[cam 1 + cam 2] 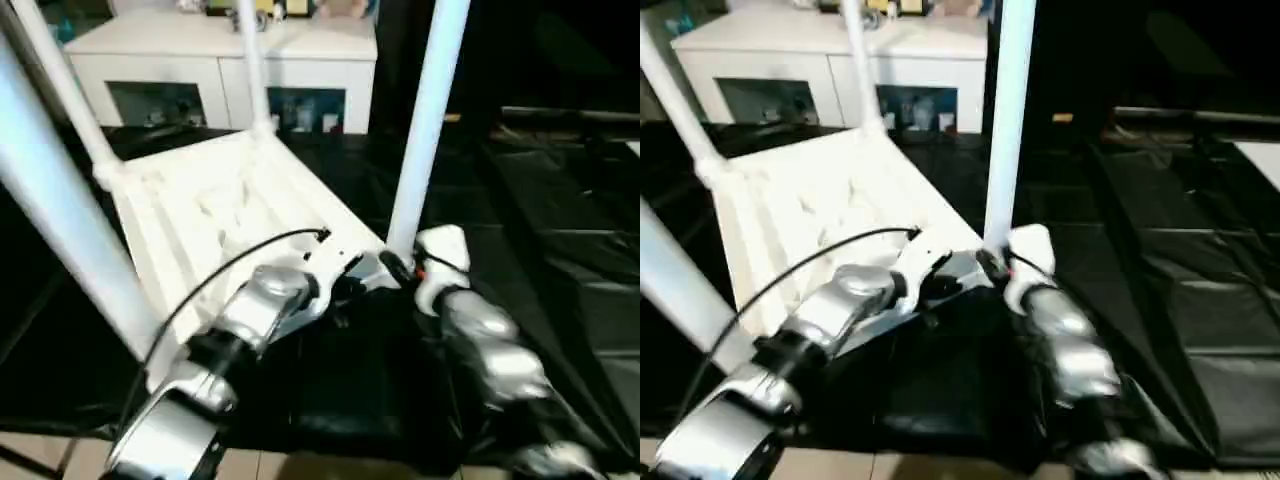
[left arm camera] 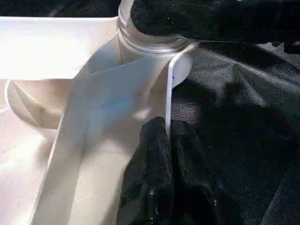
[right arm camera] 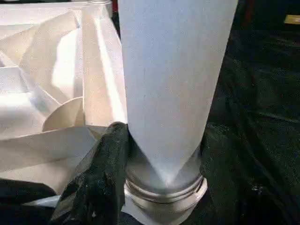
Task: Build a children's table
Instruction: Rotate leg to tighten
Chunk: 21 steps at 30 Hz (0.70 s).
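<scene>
Fingers (image 2: 161,154) of the left gripper (image 1: 335,287) pinch the upturned tabletop (image 1: 215,215) rim, steadying it on the black floor mat (image 1: 560,240); right gripper (image 1: 400,270) half-closed around the near-corner leg (image 1: 425,120), seemingly seating it in its socket.

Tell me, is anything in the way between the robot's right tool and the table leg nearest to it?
Nothing visible is. The right tool is already around the base of that leg, where it stands in the tabletop's corner socket.
</scene>
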Motion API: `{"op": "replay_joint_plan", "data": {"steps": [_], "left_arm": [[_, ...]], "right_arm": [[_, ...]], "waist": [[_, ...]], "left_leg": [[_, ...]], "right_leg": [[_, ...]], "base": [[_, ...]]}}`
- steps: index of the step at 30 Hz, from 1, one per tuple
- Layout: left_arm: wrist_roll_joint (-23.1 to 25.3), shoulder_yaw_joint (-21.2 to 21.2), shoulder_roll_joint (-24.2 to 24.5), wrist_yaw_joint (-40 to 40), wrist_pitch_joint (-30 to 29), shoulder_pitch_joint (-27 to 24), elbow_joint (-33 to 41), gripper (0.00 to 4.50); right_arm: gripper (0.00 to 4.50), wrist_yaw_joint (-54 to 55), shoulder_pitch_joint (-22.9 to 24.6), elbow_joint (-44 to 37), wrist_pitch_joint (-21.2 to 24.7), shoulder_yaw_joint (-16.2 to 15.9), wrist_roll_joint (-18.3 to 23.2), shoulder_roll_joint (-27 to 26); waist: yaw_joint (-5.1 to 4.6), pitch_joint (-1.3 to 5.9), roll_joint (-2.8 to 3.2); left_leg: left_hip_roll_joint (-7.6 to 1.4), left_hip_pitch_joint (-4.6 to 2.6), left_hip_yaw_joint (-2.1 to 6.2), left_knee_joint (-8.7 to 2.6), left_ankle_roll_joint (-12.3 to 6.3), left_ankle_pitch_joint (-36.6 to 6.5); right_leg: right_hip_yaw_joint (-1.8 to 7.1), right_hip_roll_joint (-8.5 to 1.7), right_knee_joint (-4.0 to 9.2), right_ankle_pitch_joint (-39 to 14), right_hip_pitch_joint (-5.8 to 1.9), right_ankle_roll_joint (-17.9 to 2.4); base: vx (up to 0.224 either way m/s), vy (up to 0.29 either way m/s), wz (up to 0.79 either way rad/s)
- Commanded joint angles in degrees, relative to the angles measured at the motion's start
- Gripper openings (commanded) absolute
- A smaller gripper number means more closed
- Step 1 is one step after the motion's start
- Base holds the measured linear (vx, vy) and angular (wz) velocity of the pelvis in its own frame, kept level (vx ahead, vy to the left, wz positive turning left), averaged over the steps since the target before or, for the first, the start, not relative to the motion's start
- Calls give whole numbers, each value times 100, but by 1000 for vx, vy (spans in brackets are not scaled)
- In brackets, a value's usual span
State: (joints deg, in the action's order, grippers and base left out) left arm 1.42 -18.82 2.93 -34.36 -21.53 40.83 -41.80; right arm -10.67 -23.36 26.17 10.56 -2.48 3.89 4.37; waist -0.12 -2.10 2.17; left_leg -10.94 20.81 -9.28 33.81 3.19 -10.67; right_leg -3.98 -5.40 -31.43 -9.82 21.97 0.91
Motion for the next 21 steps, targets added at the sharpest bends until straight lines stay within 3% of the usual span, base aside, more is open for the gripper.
{"op": "replay_joint_plan", "data": {"steps": [1,2,3,5,7,8,10,11,14,15,16,17,18,19,20,21], "left_arm": [[170,-5,-56,230,-1,57,-220,0],[172,6,-49,148,6,56,-165,0],[171,6,-48,142,5,55,-159,0],[140,2,-14,-33,86,50,-112,0],[107,-30,17,-188,225,62,-141,0],[69,-94,116,-381,231,-11,46,0],[43,-117,163,-477,208,-53,154,0],[-6,-140,254,-684,175,-137,370,0],[-81,-160,379,-965,99,-241,666,0],[-93,-157,400,-1013,69,-261,728,0],[-227,-152,561,-1343,-101,-380,1118,0],[-297,-175,675,-1569,-115,-451,1346,0],[-326,-193,732,-1681,-98,-485,1454,0],[-383,-200,774,-1786,-153,-515,1551,0],[-566,-267,934,-2182,-290,-619,1863,0],[-628,-309,1020,-2347,-313,-677,2012,0]], "right_arm": [[233,-367,202,223,46,-193,70,-220],[252,-532,271,62,-141,-78,221,-244],[267,-543,277,49,-153,-70,232,-244],[278,-643,301,-152,-276,83,379,-146],[305,-742,284,-330,-263,188,526,-40],[305,-1066,247,-574,-123,313,780,178],[317,-1229,231,-669,-70,343,857,302],[335,-1672,220,-809,77,289,927,605],[351,-2240,246,-924,149,134,860,1022],[356,-2355,260,-942,143,109,830,1100],[356,-3040,379,-1130,154,-19,859,1513],[356,-3438,462,-1259,197,-98,902,1757],[356,-3706,524,-1351,241,-161,939,1921],[356,-3826,559,-1400,270,-191,961,1996],[356,-4188,659,-1534,391,-298,1076,2223],[356,-4342,708,-1590,444,-359,1104,2332]], "waist": [[-82,187,-9],[-91,215,-45],[-78,216,-30],[-111,210,-68],[-114,241,-80],[-106,235,-57],[-63,237,-85],[-27,232,-60],[70,262,-75],[112,266,-68],[120,271,-68],[157,313,-105],[220,358,-99],[248,368,-88],[274,363,-95],[288,363,-104]], "left_leg": [[-93,-191,122,-521,89,-3391],[-98,-171,128,-529,62,-3340],[-106,-127,130,-553,21,-3202],[-115,-41,137,-581,-3,-3050],[-133,-3,120,-580,-47,-2778],[-134,10,117,-585,-64,-2682],[-139,-4,60,-565,-165,-2479],[-137,-23,23,-545,-227,-2308],[-174,-5,-25,-504,-337,-1769],[-171,-51,-63,-472,-358,-1675],[-164,-51,-72,-456,-360,-1614],[-166,16,-54,-421,-437,-1307],[-163,41,-64,-377,-631,-729],[-164,30,-72,-355,-734,-520],[-142,53,-92,-310,-957,-231],[-140,62,-90,-303,-990,-210]], "right_leg": [[-36,-176,616,-3432,-26,-418],[-34,-201,604,-3291,-72,-456],[4,-234,574,-3160,-95,-523],[38,-247,531,-2972,-132,-617],[91,-264,455,-2525,-149,-836],[102,-265,437,-2388,-159,-893],[134,-261,418,-2138,-157,-1002],[157,-261,404,-2053,-139,-1072],[190,-262,331,-1571,-168,-1271],[206,-258,330,-1456,-120,-1356],[216,-251,309,-1369,-112,-1394],[220,-250,208,-958,-212,-1475],[225,-244,110,-257,-241,-1576],[227,-229,78,59,-227,-1657],[226,-227,21,524,-217,-1835],[224,-237,15,537,-224,-1848]], "base": [[0,0,0],[0,0,0],[0,0,0],[0,0,0],[0,0,0],[0,0,0],[0,0,0],[0,0,0],[41,-17,3],[67,-33,10],[72,-36,7],[72,-36,7],[74,-31,1],[67,-30,3],[67,-30,3],[0,0,0]]}}
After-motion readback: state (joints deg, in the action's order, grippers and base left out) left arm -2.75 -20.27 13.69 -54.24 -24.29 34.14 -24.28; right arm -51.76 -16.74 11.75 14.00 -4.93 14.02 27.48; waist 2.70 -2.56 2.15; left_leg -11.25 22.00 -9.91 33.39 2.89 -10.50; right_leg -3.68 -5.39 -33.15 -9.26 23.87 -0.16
